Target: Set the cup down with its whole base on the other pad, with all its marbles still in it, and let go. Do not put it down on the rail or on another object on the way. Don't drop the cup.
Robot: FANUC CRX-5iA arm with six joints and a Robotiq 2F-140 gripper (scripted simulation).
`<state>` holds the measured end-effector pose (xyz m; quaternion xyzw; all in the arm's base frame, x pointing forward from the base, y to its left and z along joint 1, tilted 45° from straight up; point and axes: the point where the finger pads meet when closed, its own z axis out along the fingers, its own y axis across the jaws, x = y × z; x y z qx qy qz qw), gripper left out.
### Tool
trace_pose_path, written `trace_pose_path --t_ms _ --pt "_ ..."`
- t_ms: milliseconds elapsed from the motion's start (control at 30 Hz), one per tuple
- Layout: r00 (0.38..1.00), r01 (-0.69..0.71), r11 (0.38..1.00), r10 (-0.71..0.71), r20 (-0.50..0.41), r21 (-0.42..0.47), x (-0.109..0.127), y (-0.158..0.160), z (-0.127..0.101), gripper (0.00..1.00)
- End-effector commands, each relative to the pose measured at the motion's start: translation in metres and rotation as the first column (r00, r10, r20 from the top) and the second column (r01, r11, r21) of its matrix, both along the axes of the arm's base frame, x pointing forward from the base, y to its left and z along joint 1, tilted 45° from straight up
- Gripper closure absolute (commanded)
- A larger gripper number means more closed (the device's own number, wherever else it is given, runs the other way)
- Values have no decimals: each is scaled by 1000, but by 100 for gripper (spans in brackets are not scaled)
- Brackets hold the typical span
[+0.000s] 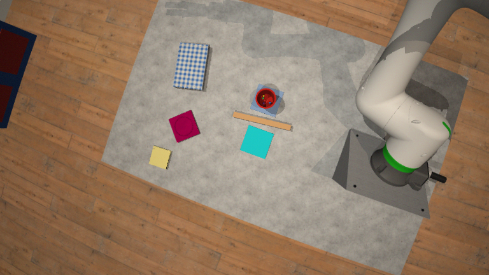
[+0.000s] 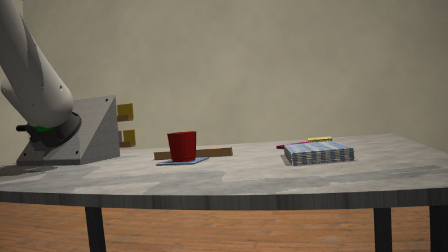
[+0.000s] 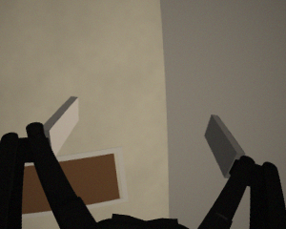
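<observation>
A red cup [image 1: 265,98] with several coloured marbles inside stands upright on a pale blue pad [image 1: 267,99] in the middle of the grey table top; it also shows in the side view [image 2: 182,146] on that pad [image 2: 182,161]. A wooden rail [image 1: 262,120] lies between it and a cyan pad [image 1: 256,141]. In the side view the rail [image 2: 193,153] runs behind the cup. My gripper [image 3: 144,117] shows only in the wrist view, open wide and empty, pointing at a bare wall far from the cup.
A blue checked block [image 1: 191,65] lies at the far left, a magenta tile [image 1: 183,125] and a yellow tile [image 1: 160,156] lie left of the cyan pad. The arm's base [image 1: 396,163] stands on a grey wedge at the right.
</observation>
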<state>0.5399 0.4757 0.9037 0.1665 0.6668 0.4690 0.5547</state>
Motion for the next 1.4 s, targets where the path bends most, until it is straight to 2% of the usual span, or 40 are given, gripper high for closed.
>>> trace_pose_path --t_ms 0,533,567,600,633,667,700,767,900,1000,1100,1133,1200,1233,1367 --pt "1000 0 1000 0 0 0 0 0 0 0" --pt "1000 0 1000 0 0 0 0 0 0 0" --pt "1000 0 1000 0 -1 -1 0 0 -1 100" --pt "1000 5 1000 -5 -11 -4 4 1 -7 100" --pt "999 17 1000 -17 -34 -14 12 1 -23 100" --pt "996 38 999 -40 -75 -30 26 2 -51 100" --pt "988 69 996 -76 -133 -56 38 0 -77 100" --pt "942 156 979 -188 -279 -133 50 -8 -111 100" --pt "936 162 977 -197 -290 -140 79 -13 -184 100" --pt "936 162 977 -197 -290 -140 94 -21 -216 100" --pt "936 162 977 -197 -290 -140 94 -21 -217 100" --pt "882 221 954 -283 -377 -200 103 -40 -249 100" --pt "882 221 954 -283 -377 -200 110 -42 -273 100" --pt "802 284 919 -383 -458 -272 110 -51 -286 100" --pt "802 284 919 -383 -458 -272 125 -66 -351 100"
